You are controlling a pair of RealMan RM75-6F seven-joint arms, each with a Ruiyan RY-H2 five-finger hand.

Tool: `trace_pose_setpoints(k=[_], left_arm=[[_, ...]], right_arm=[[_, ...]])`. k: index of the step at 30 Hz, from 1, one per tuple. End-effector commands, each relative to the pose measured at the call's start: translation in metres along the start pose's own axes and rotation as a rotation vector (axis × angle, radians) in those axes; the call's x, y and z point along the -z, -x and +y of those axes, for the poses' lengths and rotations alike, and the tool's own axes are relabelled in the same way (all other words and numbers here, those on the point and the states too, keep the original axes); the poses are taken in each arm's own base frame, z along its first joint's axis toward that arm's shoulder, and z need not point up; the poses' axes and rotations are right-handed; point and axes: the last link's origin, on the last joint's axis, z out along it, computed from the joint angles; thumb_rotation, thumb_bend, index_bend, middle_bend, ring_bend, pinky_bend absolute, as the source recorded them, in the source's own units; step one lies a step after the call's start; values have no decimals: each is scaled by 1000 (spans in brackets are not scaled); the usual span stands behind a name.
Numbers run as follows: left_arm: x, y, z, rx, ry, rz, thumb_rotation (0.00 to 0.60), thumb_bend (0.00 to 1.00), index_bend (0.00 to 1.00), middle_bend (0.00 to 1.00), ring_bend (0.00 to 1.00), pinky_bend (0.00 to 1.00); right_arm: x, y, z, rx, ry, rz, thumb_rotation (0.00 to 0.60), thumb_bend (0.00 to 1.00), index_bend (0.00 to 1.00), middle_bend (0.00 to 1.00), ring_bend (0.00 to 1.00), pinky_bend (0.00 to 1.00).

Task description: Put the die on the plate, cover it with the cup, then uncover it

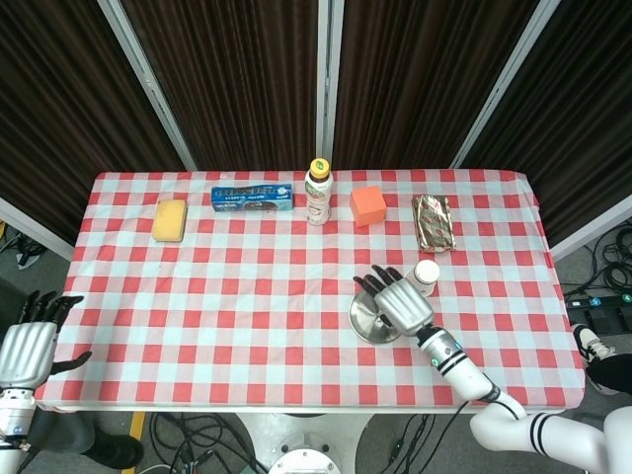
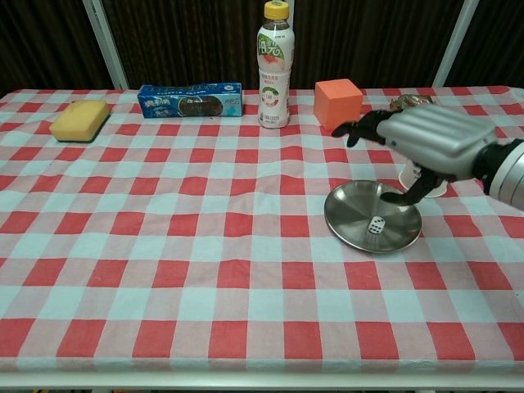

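Observation:
A small white die lies on the round steel plate, right of the table's middle. My right hand hovers above the plate with fingers spread, holding nothing; in the head view my right hand covers part of the plate and hides the die. The white paper cup stands upside down just right of the plate, mostly behind the hand in the chest view. My left hand hangs open off the table's left edge, empty.
Along the back of the checked table stand a yellow sponge, a blue biscuit pack, a drink bottle, an orange block and a foil snack bag.

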Motion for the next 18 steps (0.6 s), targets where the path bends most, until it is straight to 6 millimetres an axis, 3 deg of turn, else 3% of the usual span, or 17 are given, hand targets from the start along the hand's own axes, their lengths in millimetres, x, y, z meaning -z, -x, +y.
trace_pose_setpoints(k=[1,5,9,18], left_arm=[[0,-1,1,6,7,3,600,0,182,200,96,54],[-1,0,2,6,13,0,600,0,182,200,96,54],[-3,1,5,4,23,-12,600,0,182,200,96,54],[-6,-6,12,-11,38,-9,600,0,182,201,96,54]], right_arm=[[17,-40,34,-76,102,137,600,148,94,204,76,189],[32,-47,71,-131,232,142,600,99,111,204,77,188],[41,-32,100,-269,339,73,600,56,122,199,77,188],[26,8,115,-545,361,-73,600,26,137,202,76,188]])
